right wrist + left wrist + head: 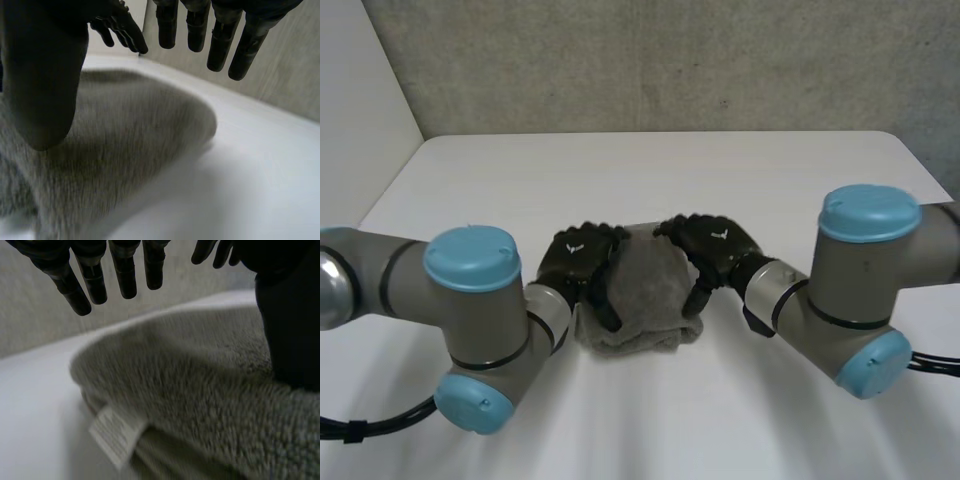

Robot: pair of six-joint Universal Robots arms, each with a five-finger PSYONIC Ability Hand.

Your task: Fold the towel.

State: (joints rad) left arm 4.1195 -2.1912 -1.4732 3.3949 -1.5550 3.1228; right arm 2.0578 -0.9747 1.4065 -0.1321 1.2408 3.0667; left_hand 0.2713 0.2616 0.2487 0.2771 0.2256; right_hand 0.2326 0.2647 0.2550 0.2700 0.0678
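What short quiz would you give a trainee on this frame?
1. True or false: the grey towel lies spread flat over the white table.
2. Where is the towel? A: between the left hand and the right hand; B: draped over an arm; C: at the table's far edge.
3. Fill in: in the left wrist view, a white ___ sticks out at the towel's edge.
Key: 1 false, it is bunched up; 2 A; 3 label.
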